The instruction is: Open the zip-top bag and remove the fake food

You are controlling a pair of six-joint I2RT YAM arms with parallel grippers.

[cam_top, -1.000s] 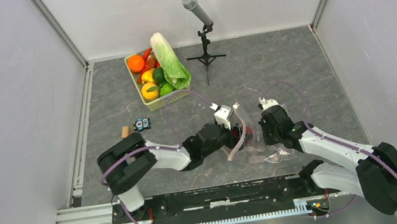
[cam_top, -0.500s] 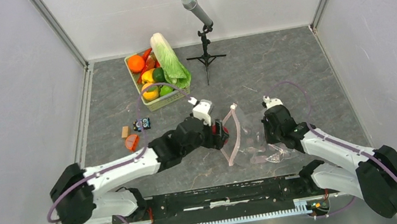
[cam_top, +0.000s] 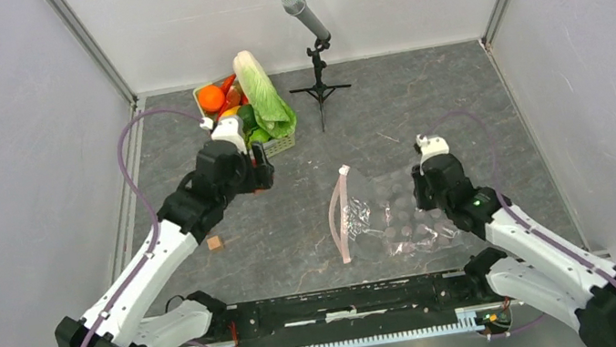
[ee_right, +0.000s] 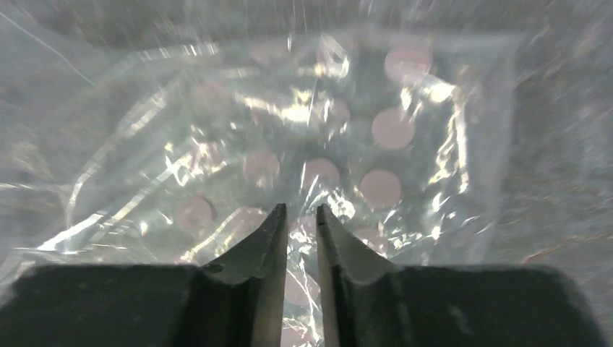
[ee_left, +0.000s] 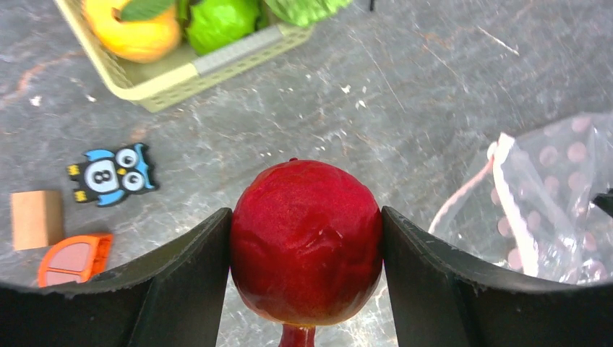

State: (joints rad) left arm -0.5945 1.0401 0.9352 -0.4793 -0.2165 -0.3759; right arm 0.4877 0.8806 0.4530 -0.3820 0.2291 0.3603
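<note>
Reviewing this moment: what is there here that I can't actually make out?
- Top view: the left gripper hides part of the basket.
- Left wrist: the bottom of the red fruit is cut off by the frame edge.
- Right wrist: the right gripper hides part of the zip-top bag.

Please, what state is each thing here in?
Clear dotted plastic zip-top bag: open, no food visible inside.
Round red plastic fruit: gripped, out of the bag.
Left gripper: shut on the red fruit.
Right gripper: slightly open, empty.
Green lattice basket: full of toy produce.
</note>
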